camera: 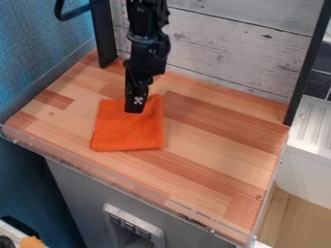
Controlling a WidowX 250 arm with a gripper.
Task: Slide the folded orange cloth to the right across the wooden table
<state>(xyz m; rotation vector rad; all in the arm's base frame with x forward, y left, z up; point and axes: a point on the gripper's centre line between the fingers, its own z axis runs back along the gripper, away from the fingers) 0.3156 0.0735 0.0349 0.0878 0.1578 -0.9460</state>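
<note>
Well, your black metal-and-plastic gripper [136,106] sits at the back part of the squarish orange fabric cloth [128,133] (open or closed, I can't tell). Most of the cloth lies frontward from it, flat on the striped wooden desk [219,150], before the whitish plank wall [229,55].

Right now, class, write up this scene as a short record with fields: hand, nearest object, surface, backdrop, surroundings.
Hand: black, pointing down over the far part of the cloth; contact cannot be told
Nearest object: orange cloth, roughly square, lying on the counter
Surface: wooden counter in lighter and darker strips
Backdrop: pale plank panel between two black posts
Surroundings: blue wall at picture left; white ridged surface at picture right
</note>
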